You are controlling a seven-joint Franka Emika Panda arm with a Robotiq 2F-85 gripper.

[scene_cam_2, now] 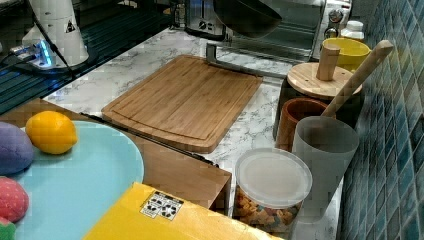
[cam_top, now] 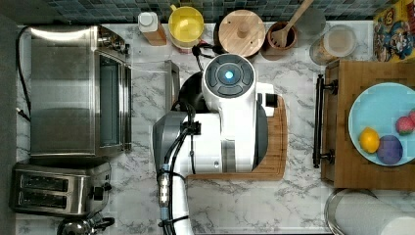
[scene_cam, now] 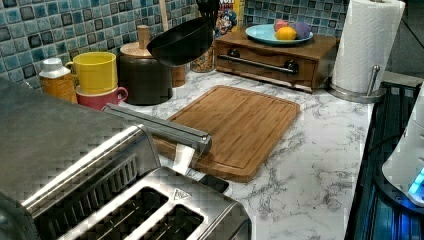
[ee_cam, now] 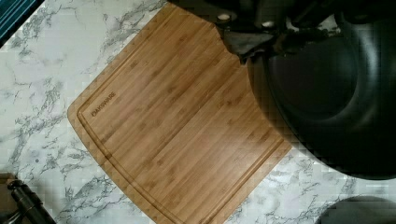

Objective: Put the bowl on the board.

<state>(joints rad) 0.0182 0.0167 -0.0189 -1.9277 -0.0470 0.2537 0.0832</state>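
The black bowl (scene_cam: 180,41) hangs tilted in the air above the back of the counter, with my gripper (scene_cam: 207,9) shut on its rim. In the wrist view the bowl (ee_cam: 327,93) sits beside the gripper (ee_cam: 245,33), off one edge of the board (ee_cam: 177,126). The light-brown wooden board (scene_cam: 235,125) lies bare on the marble counter. In the right view the bowl (scene_cam_2: 247,17) floats past the board's (scene_cam_2: 185,100) far end. From the top view the arm covers most of the board (cam_top: 277,147), and a dark edge of the bowl (cam_top: 192,92) shows beside the wrist.
A toaster oven (cam_top: 73,88) with its door (scene_cam: 160,127) open and a toaster (cam_top: 58,188) stand on the top view's left. A yellow mug (scene_cam: 95,71), a lidded dark pot (scene_cam: 142,72), a wooden tray (cam_top: 372,166) with a blue plate (cam_top: 377,112) of fruit and a paper towel roll (scene_cam: 365,42) ring the board.
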